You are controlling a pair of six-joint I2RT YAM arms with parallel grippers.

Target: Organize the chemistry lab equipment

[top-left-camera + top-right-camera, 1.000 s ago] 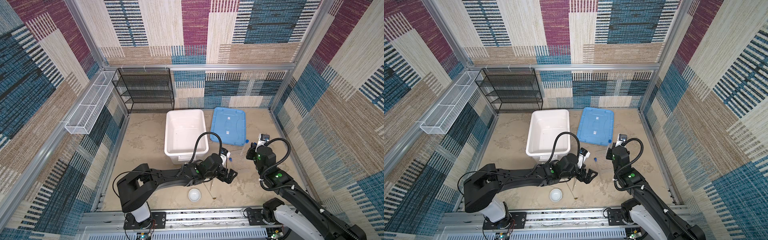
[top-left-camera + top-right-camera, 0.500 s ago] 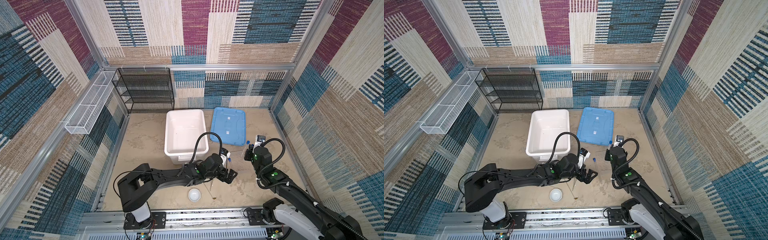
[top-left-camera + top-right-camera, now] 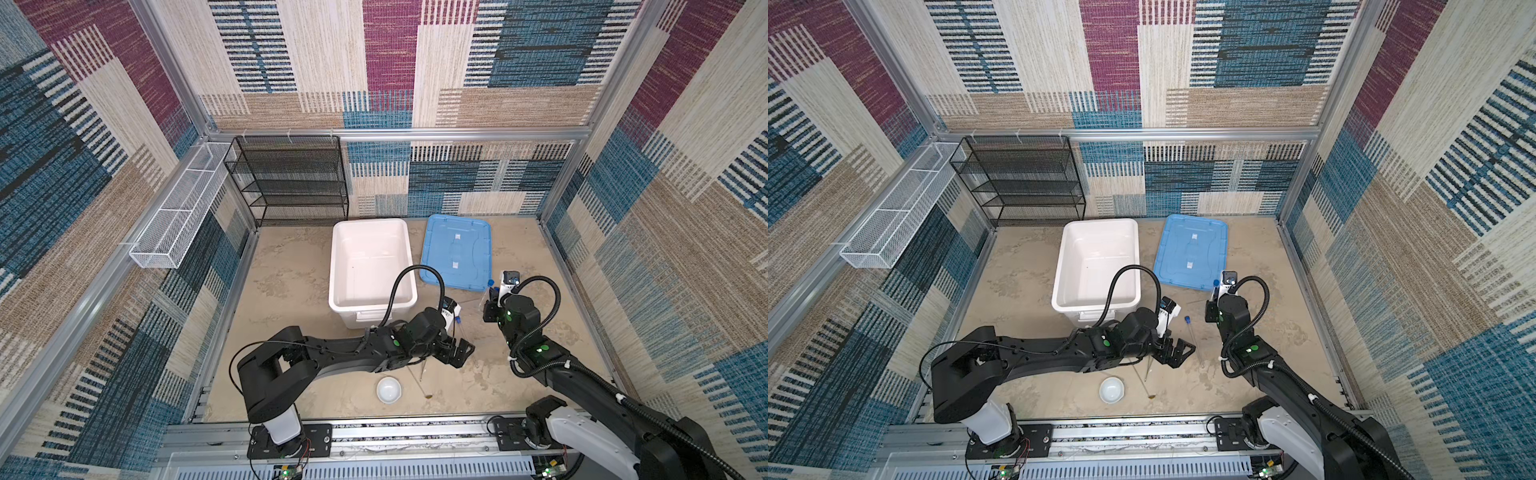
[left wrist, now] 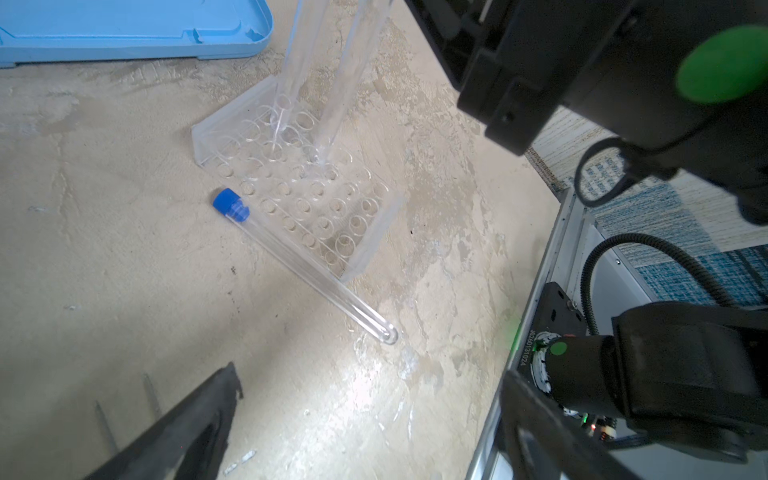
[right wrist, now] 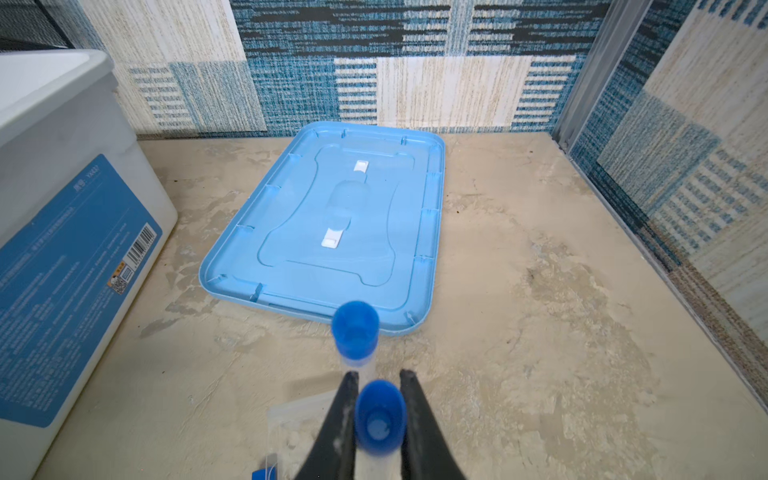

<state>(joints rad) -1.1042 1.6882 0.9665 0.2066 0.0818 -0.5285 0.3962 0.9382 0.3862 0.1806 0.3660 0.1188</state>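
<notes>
The right end effector (image 5: 379, 376) is clenched on the blue cap end of an upright test tube (image 5: 380, 419), one finger on each side. In the left wrist view the tube's lower end reaches down into the holes of the clear tube rack (image 4: 216, 141); whether it sits fully home I cannot tell. A second capped tube (image 5: 355, 328) stands in the rack just beside the held one. A third tube (image 4: 307, 270) lies flat on the worktop (image 4: 124, 291) along the rack's edge, touching it or nearly so. The left end effector (image 3: 457, 355) is released, jaws wide, low over the worktop near that lying tube.

The rack looks light and nothing pins it down. If the right end effector lets go before the tube is seated, the tube may lean and fall against its neighbour. A sideways pull on withdrawal could drag or tip the rack. A nudge to the rack would likely send the lying tube rolling toward the left end effector.
</notes>
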